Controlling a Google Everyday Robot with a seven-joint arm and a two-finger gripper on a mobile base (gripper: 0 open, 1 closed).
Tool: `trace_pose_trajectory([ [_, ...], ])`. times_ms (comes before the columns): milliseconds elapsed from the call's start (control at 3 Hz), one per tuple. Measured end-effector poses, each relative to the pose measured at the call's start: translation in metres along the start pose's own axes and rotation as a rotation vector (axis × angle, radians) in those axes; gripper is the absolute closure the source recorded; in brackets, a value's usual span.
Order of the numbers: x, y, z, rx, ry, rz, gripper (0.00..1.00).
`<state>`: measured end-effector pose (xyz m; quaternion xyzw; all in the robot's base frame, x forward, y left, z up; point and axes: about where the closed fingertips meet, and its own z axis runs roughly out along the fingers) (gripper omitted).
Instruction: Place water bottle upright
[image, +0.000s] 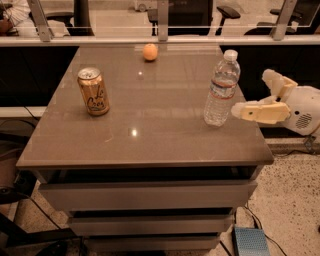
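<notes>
The water bottle (221, 89), clear and ribbed with a white cap and a thin label band, stands upright near the right edge of the brown table (150, 130). My gripper (251, 93) is just to the right of the bottle, beyond the table's right edge. It is open and empty. The near finger (257, 111) points at the bottle's lower part with a small gap, and the far finger (276, 81) is behind it.
A gold soda can (93, 91) stands upright on the left of the table. An orange ball (150, 52) lies near the far edge. A glass partition with posts (162, 20) runs behind the table. Drawers (145, 195) are below the tabletop.
</notes>
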<state>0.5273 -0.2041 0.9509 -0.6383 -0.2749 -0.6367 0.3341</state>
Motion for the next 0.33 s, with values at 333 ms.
trace_pose_trajectory([
  [333,0.0,-0.0005,0.0009,0.002,0.0,0.003,0.0],
])
